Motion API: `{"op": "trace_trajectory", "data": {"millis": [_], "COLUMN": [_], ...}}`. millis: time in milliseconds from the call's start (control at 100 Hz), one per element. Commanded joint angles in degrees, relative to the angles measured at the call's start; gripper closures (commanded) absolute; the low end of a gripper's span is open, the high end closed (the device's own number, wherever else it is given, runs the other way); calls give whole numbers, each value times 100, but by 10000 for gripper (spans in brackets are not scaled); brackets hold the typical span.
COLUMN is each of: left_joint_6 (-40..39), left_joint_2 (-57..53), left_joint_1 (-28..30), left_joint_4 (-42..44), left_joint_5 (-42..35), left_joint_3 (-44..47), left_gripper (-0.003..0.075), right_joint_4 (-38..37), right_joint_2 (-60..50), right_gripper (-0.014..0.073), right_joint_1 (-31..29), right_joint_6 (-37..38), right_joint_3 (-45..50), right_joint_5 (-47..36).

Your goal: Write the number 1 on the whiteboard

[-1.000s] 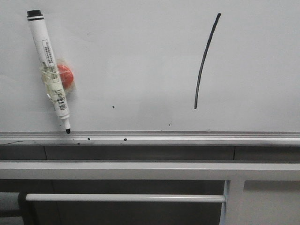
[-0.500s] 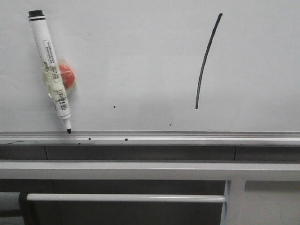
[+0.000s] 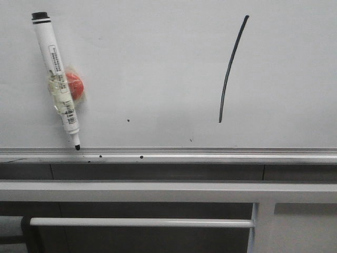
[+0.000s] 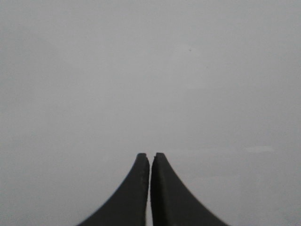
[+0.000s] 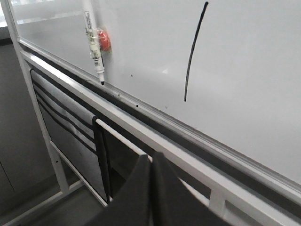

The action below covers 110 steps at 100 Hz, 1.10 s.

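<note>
Both pairs of jaws are pressed together with nothing between them, and neither arm appears in the front view.

Front view: the whiteboard (image 3: 158, 68) fills the upper part of the frame, with its silver aluminium rail (image 3: 210, 154) running across below the writing surface. The number 1 (image 3: 231, 68) is a thin black stroke on the right half of the board, slightly curved, its top leaning right. On the left half, a white marker pen (image 3: 55, 79) with a black cap end at its top is fixed to the board, tilted, its black tip just above the rail. A red magnet (image 3: 75, 86) sits behind the pen's middle, under clear tape. A few tiny black dots mark the board and rail. Grey horizontal bars (image 3: 158, 191) of the stand run below.

Left wrist view: the left gripper (image 4: 150, 155) shows two dark fingers closed tip to tip, only a hairline slit between them. Ahead of the jaws is nothing but plain grey-white surface.

Right wrist view: the right gripper (image 5: 151, 155) is likewise closed and empty. The stroke (image 5: 194, 52) lies well beyond the jaws, up on the board (image 5: 244, 84). The pen (image 5: 94, 42) and magnet (image 5: 104, 41) are farther off to one side. A stand bar (image 5: 141, 136) crosses between jaws and board.
</note>
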Motion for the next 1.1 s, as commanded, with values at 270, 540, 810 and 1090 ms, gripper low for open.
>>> {"op": "trace_trajectory", "data": {"millis": [270,540,810,1090], "left_joint_6": [-2192,-1158,9451,10005], "left_joint_2": [39,39,39,39], "left_joint_1": [1569,1778,1752,1752], "left_joint_4": [647,-141,-9469,-10072], "left_joint_5": [-754,-909,710,1433], "left_joint_3": [392,631,342,342], "left_gripper": [741,741,741,741], "right_joint_4": [57,57,57,57], "right_joint_2": [51,51,51,51], "right_gripper": [657,657,657,657], "right_joint_1": [-17,-17,-17,-17], "right_joint_6": [-67,-67,-67,-67], "right_joint_3": [-147,-147,-147,-147], "right_joint_5": [-366,-356,-356,-356]}}
